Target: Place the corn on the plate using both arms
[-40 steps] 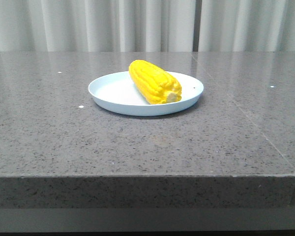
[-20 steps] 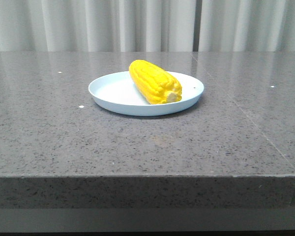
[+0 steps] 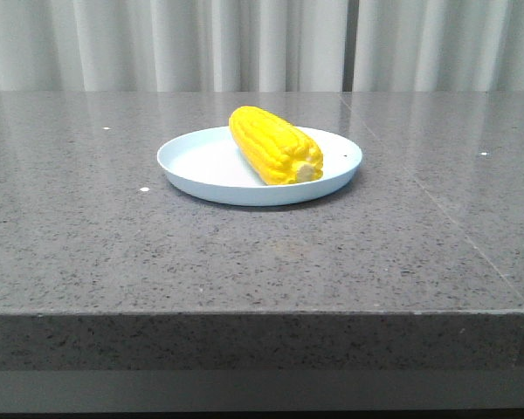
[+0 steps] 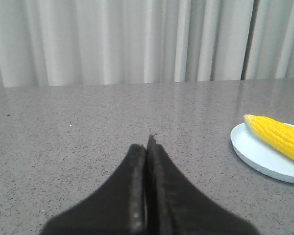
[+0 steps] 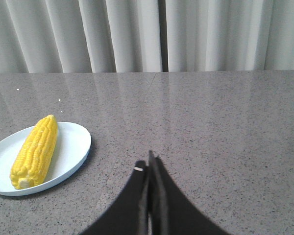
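The yellow corn (image 3: 274,144) lies inside the pale blue-white plate (image 3: 201,166) at the middle of the grey table, its pale cut end toward the front right. No gripper shows in the front view. In the left wrist view my left gripper (image 4: 147,144) is shut and empty, apart from the plate (image 4: 255,152) and corn (image 4: 279,137). In the right wrist view my right gripper (image 5: 148,164) is shut and empty, apart from the plate (image 5: 73,147) and the corn (image 5: 35,151).
The grey speckled stone table (image 3: 244,262) has its front edge near the camera and a seam running along its right side. Pale curtains (image 3: 244,44) hang behind the table.
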Controlling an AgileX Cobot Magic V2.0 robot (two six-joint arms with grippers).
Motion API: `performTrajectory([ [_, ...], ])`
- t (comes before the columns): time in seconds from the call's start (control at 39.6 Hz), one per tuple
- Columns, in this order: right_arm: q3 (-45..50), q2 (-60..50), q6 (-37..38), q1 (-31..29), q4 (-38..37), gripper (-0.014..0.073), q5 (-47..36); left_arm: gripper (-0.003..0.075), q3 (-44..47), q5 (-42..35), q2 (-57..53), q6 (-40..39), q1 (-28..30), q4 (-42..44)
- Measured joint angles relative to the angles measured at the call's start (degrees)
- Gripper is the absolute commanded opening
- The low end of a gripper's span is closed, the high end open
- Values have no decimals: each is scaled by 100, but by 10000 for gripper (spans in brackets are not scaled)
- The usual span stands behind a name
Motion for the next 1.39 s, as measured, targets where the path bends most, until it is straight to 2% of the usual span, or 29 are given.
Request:
performTrajectory([
  [0.28,0,0,0,0,0,-69,0,-20,0,0,0,0,0,0],
  [0.45,0,0,0,0,0,-69,0,-20,212,-115,0,0,195,-11],
  [0.73,0,0,0,0,0,-69,0,-20,1090,-852,0,581,889,-715],
  [0.93,0,0,0,0,0,-69,0,-20,1880,-1321,0,581,1348,-810],
  [1.08,0,0,0,0,0,-69,0,-20,2479,-1779,0,612,1404,-810],
  [1.21,0,0,0,0,0,-69,0,-20,2482,-2187,0,624,1404,-820],
  [1.39,0,0,0,0,0,-69,0,-20,2482,-2263,0,624,1404,-820],
])
